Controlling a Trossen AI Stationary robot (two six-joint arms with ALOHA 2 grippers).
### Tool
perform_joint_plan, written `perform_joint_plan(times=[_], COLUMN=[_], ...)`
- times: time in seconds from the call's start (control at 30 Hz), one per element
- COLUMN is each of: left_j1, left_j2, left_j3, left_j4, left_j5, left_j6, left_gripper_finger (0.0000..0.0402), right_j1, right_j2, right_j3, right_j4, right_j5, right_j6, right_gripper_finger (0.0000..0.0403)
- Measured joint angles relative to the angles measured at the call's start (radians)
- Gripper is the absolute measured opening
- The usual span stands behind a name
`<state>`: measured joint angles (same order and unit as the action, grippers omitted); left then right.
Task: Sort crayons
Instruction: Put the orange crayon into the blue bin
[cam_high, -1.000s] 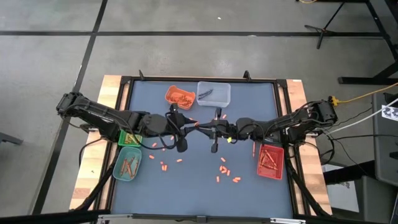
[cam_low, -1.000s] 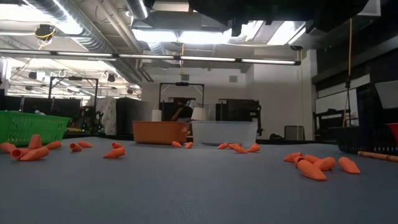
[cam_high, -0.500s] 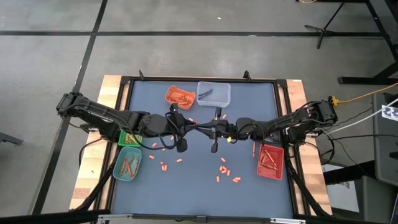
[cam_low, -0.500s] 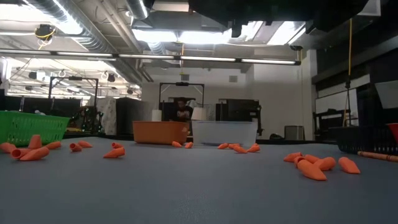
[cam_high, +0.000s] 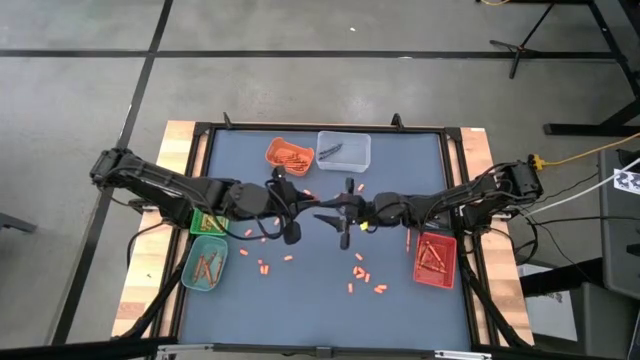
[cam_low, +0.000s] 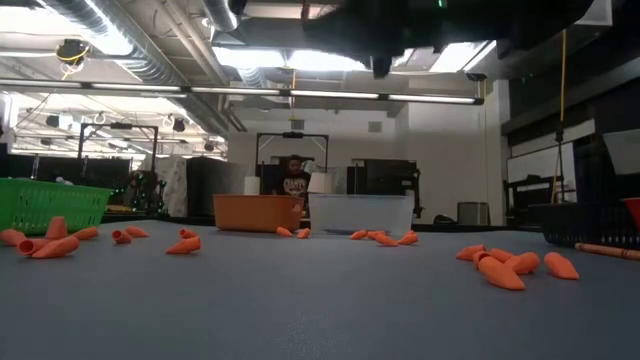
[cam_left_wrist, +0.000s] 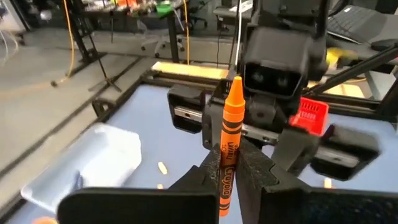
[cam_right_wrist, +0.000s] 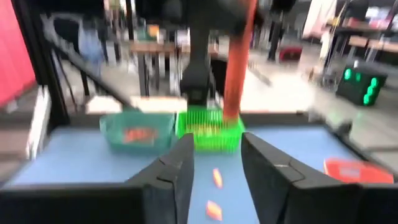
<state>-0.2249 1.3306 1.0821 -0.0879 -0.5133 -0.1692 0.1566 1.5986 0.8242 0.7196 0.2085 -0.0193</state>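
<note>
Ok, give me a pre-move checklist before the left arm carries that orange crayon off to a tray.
1. Left gripper shut on the orange crayon: ok.
2. Right gripper open and off the crayon: ok, its fingers stand apart with nothing between them.
3. Crayon upright in the grip: ok, held near its lower end.
4. Right arm out of the way: not ok, it sits just ahead of the left gripper at mid-table.
5. Orange tray in sight at the far edge: ok.
6. Grip firmness: cannot tell.
</note>
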Motion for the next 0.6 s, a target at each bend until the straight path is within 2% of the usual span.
perform_joint_plan(times=[0.13,0.23,0.43,0.6], left_j1=[-0.017,-0.034,-0.093,-0.182], left_j2=[-0.027,-0.05,-0.067,-0.061], left_j3=[0.0,0.001,0.001,0.001], left_j4=[-0.108,-0.249,-0.569,-0.824], left_j5=[0.017,0.07,0.293,0.402], left_j6=[-0.118,-0.259,-0.623,-0.924], left_gripper_finger=[0.001,0.001,0.0009,0.0009], right_j1=[0.0,0.0,0.0,0.0], right_j2=[0.0,0.0,0.0,0.0], right_j3=[0.0,0.0,0.0,0.0], right_j4=[-0.184,-0.359,-0.623,-0.716], right_j5=[-0.021,-0.056,-0.098,-0.098], right_j6=[0.0,0.0,0.0,0.0], right_gripper_finger=[0.014,0.014,0.014,0.014])
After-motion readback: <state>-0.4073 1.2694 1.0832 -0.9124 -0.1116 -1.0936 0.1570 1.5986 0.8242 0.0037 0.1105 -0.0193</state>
